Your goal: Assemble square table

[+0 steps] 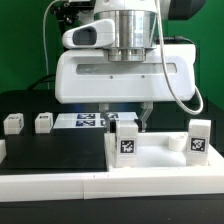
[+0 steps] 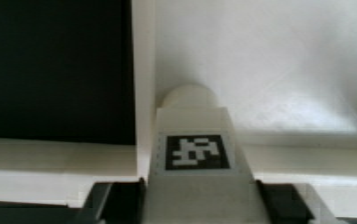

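Square table [image 1: 160, 160]: two legs [image 1: 199, 141] upright on it, two loose legs [image 1: 42, 123] at the exterior view's left; gripper [image 2: 196, 200] straddles one, grip unclear.

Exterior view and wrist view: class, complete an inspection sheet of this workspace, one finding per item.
Surface: black tabletop, long white border bar along its front.
Job's things: white plastic square slab with raised rim; short white tagged legs: outer leg and inner leg at the exterior view's left, middle leg upright, right leg upright.
Clutter: marker board only.
Grippers: gripper straddles the middle leg; contact unclear.
Cables: grey cable loops beside the white robot arm.
Surroundings: green backdrop.
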Action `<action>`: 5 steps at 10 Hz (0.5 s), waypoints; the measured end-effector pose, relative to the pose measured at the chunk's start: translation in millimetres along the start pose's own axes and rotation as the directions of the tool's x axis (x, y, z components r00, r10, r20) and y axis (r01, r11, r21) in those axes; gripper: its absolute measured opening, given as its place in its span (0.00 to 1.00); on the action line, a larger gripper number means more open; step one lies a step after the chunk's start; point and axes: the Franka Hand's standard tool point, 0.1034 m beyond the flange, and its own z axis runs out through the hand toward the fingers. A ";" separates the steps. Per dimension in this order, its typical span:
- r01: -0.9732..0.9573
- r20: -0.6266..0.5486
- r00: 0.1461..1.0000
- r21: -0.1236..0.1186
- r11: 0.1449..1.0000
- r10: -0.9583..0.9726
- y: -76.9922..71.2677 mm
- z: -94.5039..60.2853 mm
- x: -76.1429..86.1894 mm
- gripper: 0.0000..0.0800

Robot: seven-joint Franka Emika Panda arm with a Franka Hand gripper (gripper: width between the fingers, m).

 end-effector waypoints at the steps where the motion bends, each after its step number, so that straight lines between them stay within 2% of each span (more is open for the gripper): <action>1: -0.019 0.000 1.000 0.001 1.000 0.019 -0.1 0.0 0.0 0.36; 2: -0.100 0.000 0.995 0.001 0.995 0.100 -0.2 0.2 -0.2 0.36; 5: -0.429 -0.015 0.903 -0.001 0.903 0.429 -0.6 1.4 -2.8 0.37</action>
